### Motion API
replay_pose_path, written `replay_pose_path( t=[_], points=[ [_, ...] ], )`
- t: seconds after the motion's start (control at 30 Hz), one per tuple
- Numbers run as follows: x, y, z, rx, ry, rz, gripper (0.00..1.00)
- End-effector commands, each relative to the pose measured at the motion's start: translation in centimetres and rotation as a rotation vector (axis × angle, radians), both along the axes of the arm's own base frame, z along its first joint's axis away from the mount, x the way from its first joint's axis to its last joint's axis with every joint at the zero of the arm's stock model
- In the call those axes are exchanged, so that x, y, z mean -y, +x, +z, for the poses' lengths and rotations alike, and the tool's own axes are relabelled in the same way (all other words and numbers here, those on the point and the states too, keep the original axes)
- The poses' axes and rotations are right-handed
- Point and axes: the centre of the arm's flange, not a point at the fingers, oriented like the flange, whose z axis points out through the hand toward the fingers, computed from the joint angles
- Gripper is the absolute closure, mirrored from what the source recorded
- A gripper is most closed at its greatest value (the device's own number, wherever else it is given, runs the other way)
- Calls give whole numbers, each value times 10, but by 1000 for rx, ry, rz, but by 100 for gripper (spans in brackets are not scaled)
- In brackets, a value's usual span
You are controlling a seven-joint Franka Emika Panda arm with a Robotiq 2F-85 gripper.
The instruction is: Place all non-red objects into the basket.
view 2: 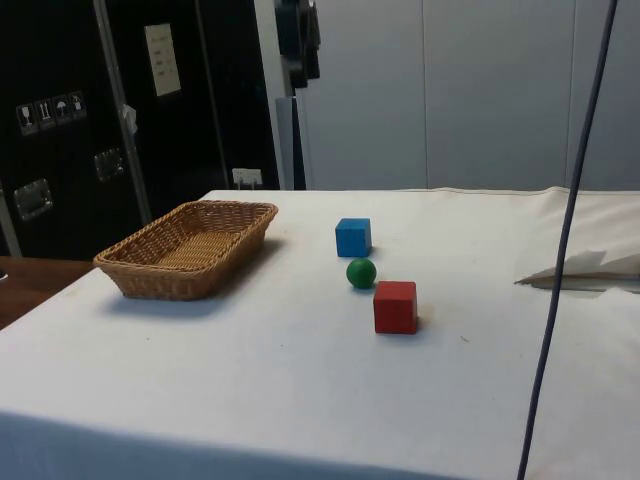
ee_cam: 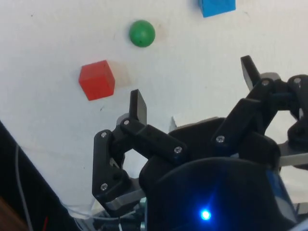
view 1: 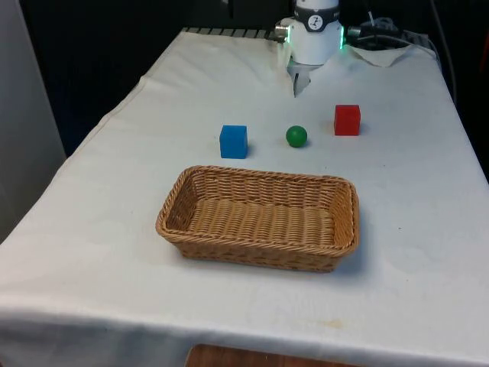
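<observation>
The gripper hangs above the white cloth with its two fingers spread wide apart, and nothing is between them. In the wrist view the red cube, the green ball and part of the blue cube lie on the cloth beyond the fingertips, all well apart from the gripper. In the front view the three things stand in a row between the robot and the basket: the blue cube at the front view's left, the green ball in the middle, the red cube at the front view's right. They are near each other but do not touch. The wicker basket has nothing inside. In the side view the basket is at some distance from the blue cube, and the ball sits between the blue cube and the red cube.
</observation>
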Motion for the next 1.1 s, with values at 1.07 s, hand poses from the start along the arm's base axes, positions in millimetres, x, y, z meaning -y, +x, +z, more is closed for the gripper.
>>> replay_pose_path(
  t=[1.07],
  points=[
    [32,-17,-102,29,-54,-131,0]
  ],
)
